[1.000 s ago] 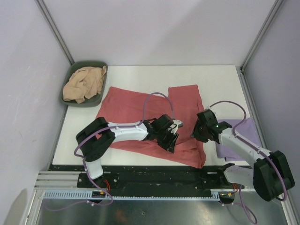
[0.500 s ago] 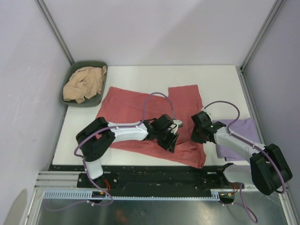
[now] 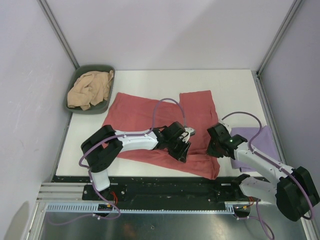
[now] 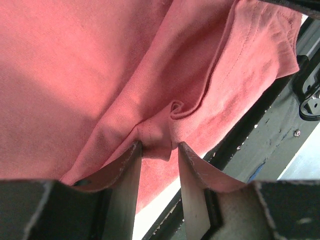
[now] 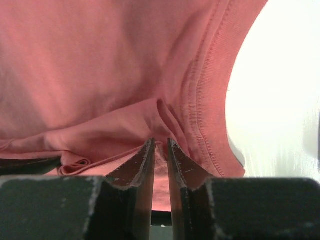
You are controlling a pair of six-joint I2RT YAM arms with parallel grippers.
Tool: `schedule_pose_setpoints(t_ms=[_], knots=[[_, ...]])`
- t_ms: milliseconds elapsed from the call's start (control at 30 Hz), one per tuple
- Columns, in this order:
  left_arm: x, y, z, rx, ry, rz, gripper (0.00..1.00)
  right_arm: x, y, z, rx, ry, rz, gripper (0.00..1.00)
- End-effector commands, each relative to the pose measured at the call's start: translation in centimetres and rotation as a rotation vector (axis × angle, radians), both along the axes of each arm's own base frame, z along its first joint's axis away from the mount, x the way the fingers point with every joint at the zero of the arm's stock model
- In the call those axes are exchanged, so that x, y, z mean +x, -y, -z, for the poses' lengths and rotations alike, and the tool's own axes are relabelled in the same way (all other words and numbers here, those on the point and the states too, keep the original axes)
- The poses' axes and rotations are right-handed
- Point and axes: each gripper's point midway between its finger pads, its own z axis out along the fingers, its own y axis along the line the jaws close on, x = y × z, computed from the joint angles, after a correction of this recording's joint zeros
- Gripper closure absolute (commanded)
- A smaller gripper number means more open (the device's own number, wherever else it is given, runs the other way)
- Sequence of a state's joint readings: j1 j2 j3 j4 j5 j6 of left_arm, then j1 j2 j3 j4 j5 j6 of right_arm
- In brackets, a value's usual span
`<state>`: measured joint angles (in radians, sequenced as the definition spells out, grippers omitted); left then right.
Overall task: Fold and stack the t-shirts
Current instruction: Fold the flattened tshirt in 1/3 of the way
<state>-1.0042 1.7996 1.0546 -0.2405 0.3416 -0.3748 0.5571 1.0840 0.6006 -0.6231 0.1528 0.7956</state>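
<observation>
The salmon-red t-shirt (image 3: 145, 112) lay spread across the middle of the white table (image 3: 235, 85), its far edge toward the back wall and its near hem close to the table's front edge. Both arms bent in over that near part.

The left gripper (image 3: 183, 149) sat low on the shirt's near middle. In the left wrist view, the left gripper (image 4: 157, 147) was clamped on a raised fold of the red cloth (image 4: 100, 65); the bunched fabric filled the gap between the two fingers (image 4: 127, 185), and a stitched hem curled just beyond them toward the table edge.

The right gripper (image 3: 214, 148) pressed down at the shirt's near right corner, just beside the left one. In the right wrist view, the right gripper (image 5: 160, 144) was nearly closed, with a thin pinch of red fabric (image 5: 100, 65) caught between its fingertips; a double-stitched hem ran up and to the right of the fingers (image 5: 142, 175), and bare white table showed beyond it.

The pale lavender t-shirt (image 3: 257, 139) lay flat at the table's right side, partly under the right arm and just beside the red shirt's right edge; neither gripper touched it. The tan-beige t-shirt (image 3: 90, 90) lay crumpled in the dark green bin (image 3: 92, 66) at the far left corner, well apart from both grippers.
</observation>
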Motion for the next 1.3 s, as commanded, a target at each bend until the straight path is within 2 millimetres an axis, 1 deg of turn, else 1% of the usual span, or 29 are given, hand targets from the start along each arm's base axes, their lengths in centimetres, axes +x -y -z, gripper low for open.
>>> schedule_pose_setpoints(t_ms=[0, 133, 200, 400, 500, 633, 767, 1067, 1267], knots=[[1.4, 1.7, -2.3, -0.069, 0.065, -0.006, 0.60, -0.6, 0.4, 0.4, -0.004, -0.007, 0.020, 0.82], [1.9, 1.8, -3.1, -0.087, 0.069, -0.023, 0.59, -1.0, 0.4, 0.9, -0.002, -0.017, 0.025, 0.92], [2.4, 1.9, -3.8, -0.103, 0.071, -0.039, 0.59, -1.2, 0.5, 1.1, 0.000, -0.020, 0.028, 0.95], [4.6, 2.2, -6.1, -0.161, 0.087, -0.109, 0.56, -1.8, 0.7, 1.7, 0.003, -0.028, 0.037, 0.99], [5.9, 1.9, -6.5, -0.169, 0.098, -0.159, 0.54, -1.9, 0.8, 1.9, 0.002, -0.029, 0.040, 1.00], [7.4, 1.6, -5.9, -0.149, 0.107, -0.211, 0.54, -2.0, 0.8, 2.0, 0.000, -0.029, 0.041, 1.00], [7.9, 2.1, -5.1, -0.137, 0.095, -0.213, 0.54, -2.1, 0.8, 2.2, 0.000, -0.031, 0.041, 1.00], [7.1, 2.5, -4.4, -0.141, 0.052, -0.175, 0.55, -2.1, 0.8, 2.4, 0.000, -0.034, 0.040, 1.00], [6.1, 2.3, -3.1, -0.124, 0.012, -0.149, 0.55, -2.0, 0.7, 2.4, 0.002, -0.034, 0.039, 1.00]])
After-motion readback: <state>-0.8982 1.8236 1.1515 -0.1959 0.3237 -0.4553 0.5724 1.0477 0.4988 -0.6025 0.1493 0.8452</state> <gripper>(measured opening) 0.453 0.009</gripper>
